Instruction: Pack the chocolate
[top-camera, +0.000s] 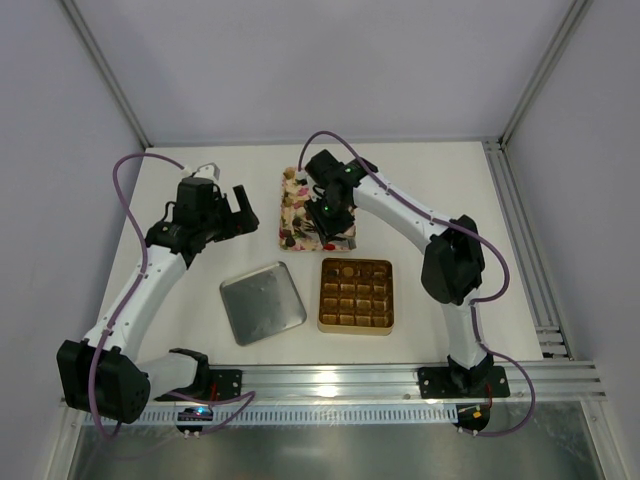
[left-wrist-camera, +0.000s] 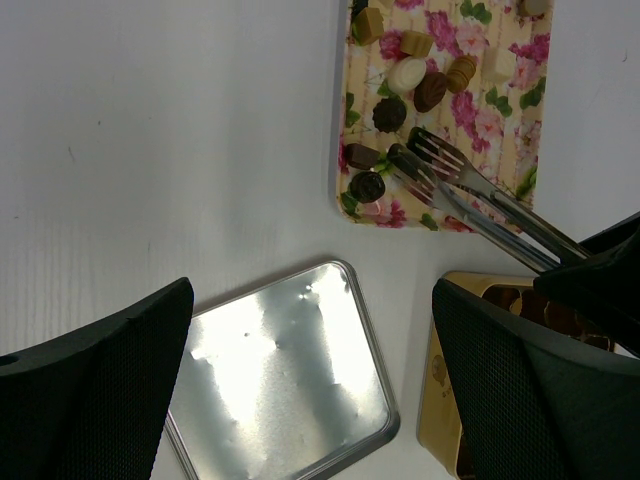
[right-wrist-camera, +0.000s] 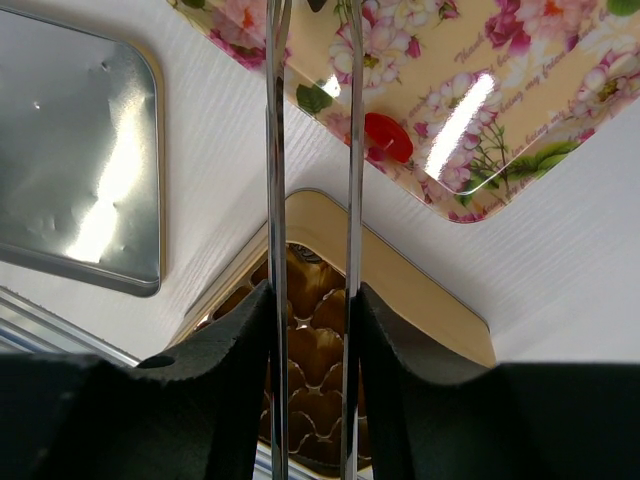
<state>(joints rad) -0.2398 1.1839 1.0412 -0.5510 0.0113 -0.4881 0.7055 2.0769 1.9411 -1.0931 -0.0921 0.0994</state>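
Observation:
The chocolate (top-camera: 293, 213) lies scattered on a pink-and-cream floral tray (top-camera: 288, 236); in the left wrist view it shows as brown, dark and white pieces (left-wrist-camera: 390, 112). My right gripper (top-camera: 331, 216) is shut on metal tongs (right-wrist-camera: 277, 150), one arm pressed by each finger, the gripper (right-wrist-camera: 312, 300) hovering over the tray's near end. The forked tong tips (left-wrist-camera: 425, 150) sit among dark sweets; whether they pinch one I cannot tell. A red sweet (right-wrist-camera: 388, 137) lies beside the tongs. My left gripper (top-camera: 240, 207) hangs open and empty (left-wrist-camera: 312, 290) left of the tray.
A gold-brown square box (top-camera: 356, 323) with grid cells sits just in front of the tray, partly hidden by my right gripper in the right wrist view. A silver lid (top-camera: 262, 302) lies upside down to the box's left. Frame posts rise at the back corners.

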